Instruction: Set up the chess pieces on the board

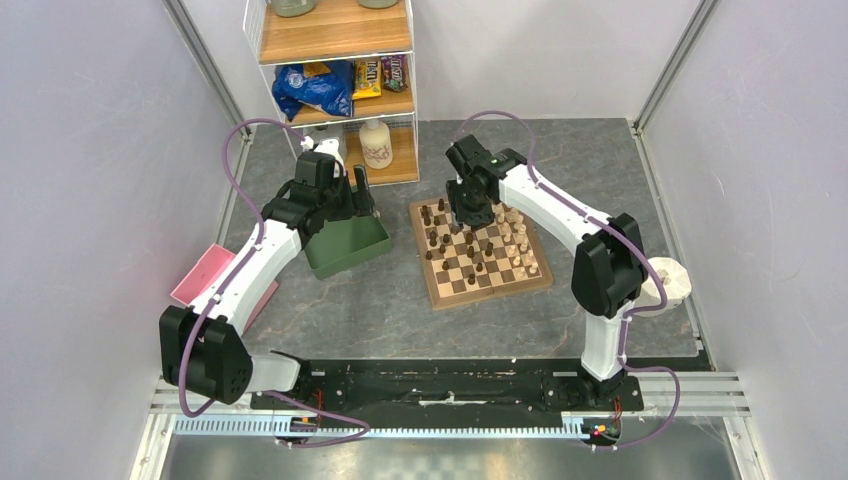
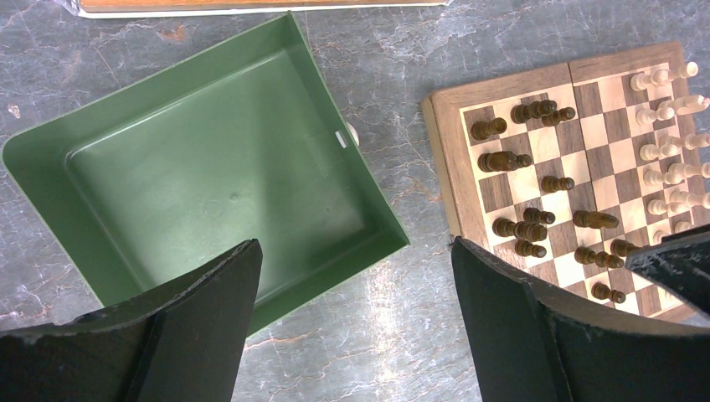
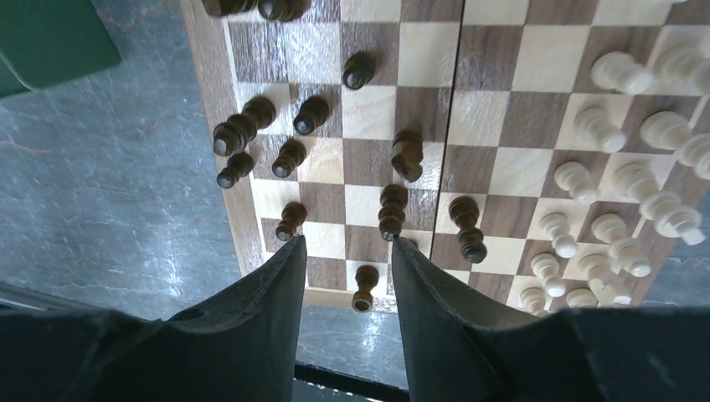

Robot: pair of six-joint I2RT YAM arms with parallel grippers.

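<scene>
Right fingers [image 3: 289, 268] are poised low over the dark side of the chessboard [image 3: 208, 67], parted to a middling gap and grasping nothing. A dark pawn [image 3: 362, 289] is seen through that gap, standing on a square at the board's edge and touched by neither finger. Left fingers [image 2: 239, 268] are spread wide and unloaded, hung above the green tray [image 2: 209, 184] near its right-hand rim. Dark pieces [image 3: 393, 209] are scattered over several rows of their half, a few bunched against the border. Cream pieces [image 3: 619, 243] are gathered in roughly two lines on the opposite half. The step in hand is judged to be the pick of that pawn for re-seating in a proper row. The gap should be centred on the pawn before descent, since one dark piece stands just beside each fingertip and could be toppled by a skewed approach. The pawn is best taken low on its body with a gentle squeeze, as a small turned shape may be squirted out sideways. A straight lift clear of neighbouring tops is advised before any sideways travel. The pawn should be set in the middle of a free square and let go only once its base is flat. The left arm is best held off the board meanwhile.
</scene>
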